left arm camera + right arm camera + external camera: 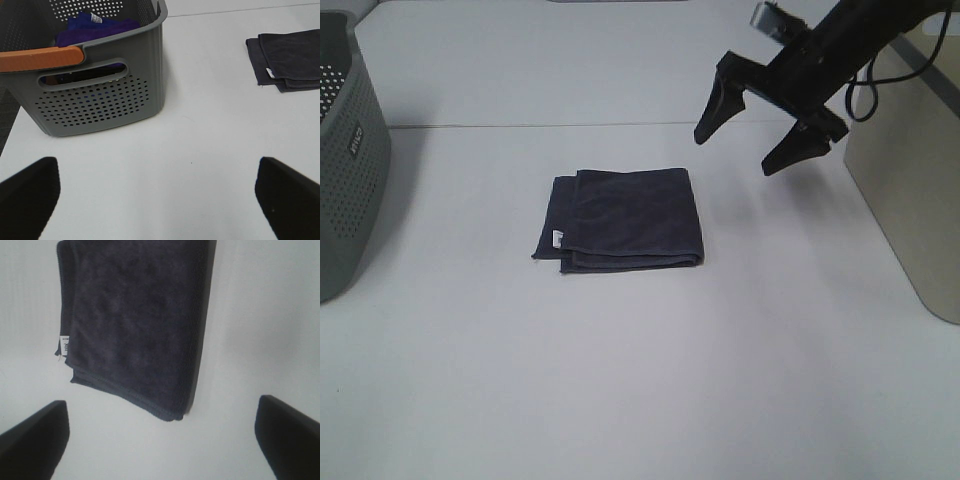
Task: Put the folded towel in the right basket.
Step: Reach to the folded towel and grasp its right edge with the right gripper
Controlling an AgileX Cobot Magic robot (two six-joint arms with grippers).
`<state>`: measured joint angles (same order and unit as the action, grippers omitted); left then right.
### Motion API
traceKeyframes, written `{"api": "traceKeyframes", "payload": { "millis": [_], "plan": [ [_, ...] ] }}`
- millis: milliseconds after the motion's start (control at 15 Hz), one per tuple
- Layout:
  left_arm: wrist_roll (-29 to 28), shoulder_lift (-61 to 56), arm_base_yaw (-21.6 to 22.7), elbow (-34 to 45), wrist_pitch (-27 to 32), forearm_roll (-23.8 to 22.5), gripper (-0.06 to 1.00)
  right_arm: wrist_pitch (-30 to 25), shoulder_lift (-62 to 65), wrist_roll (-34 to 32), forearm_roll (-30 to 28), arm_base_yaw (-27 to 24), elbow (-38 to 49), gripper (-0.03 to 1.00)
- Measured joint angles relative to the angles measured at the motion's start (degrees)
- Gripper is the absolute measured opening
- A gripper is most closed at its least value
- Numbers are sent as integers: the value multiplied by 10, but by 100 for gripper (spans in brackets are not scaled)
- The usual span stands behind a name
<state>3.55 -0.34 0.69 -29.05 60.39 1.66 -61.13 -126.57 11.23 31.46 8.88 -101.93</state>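
Exterior high shows the folded towel (625,220) flat, long axis left-right, label (558,239) leftward; right pincer (733,154) wide open, empty.

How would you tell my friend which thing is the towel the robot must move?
Find the white table with a grey basket on its left and a beige basket on its right. Between them lies the folded towel. It is dark grey with a tiny white tag, out on the table, unlike the purple cloths inside the grey basket.
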Motion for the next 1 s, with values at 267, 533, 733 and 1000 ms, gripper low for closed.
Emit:
{"api": "traceKeyframes", "payload": {
  "millis": [267, 533, 733, 1000],
  "plan": [
    [0, 0, 0, 0, 0, 0, 99, 2, -99, -3, 22, 0, -57, 96],
    [0, 0, 0, 0, 0, 0, 99, 36, -132, -18, 25, 2, -62, 96],
    [0, 0, 0, 0, 0, 0, 99, 72, -135, -33, 28, 22, -62, 95],
    [0, 0, 0, 0, 0, 0, 99, 101, -162, -80, 66, 88, -75, 87]
  ]
}}
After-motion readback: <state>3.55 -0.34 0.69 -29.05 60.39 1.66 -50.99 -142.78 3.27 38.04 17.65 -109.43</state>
